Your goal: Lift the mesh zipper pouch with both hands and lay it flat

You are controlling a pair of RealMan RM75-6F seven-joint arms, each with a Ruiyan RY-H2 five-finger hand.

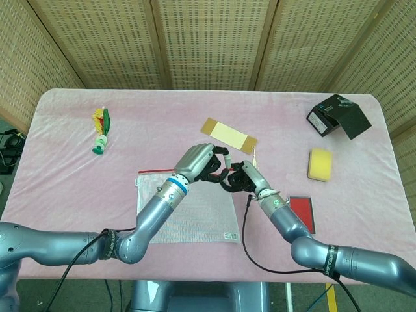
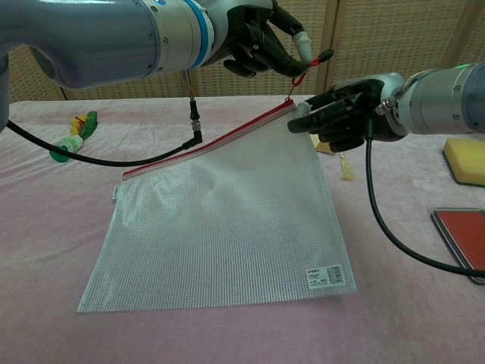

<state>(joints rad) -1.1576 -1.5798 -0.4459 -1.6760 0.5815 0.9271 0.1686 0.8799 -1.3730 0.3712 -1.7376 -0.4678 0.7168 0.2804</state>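
Observation:
The mesh zipper pouch point(image 2: 220, 220) is white with a red zipper along its top edge. Most of it lies on the pink table, and its top right corner is raised. My left hand point(image 2: 261, 38) pinches the red zipper pull point(image 2: 303, 70) above that corner. My right hand point(image 2: 345, 114) reaches in from the right, fingers apart, its fingertips point(image 2: 299, 121) touching the raised corner. In the head view the two hands, left point(image 1: 200, 162) and right point(image 1: 242, 179), meet above the pouch point(image 1: 195, 218).
A tan card point(image 1: 228, 136) lies just behind the hands. A yellow sponge point(image 1: 319, 164), a black box point(image 1: 338, 117) and a red flat item point(image 1: 301, 211) are on the right. A green and yellow toy point(image 1: 101, 130) is at the far left.

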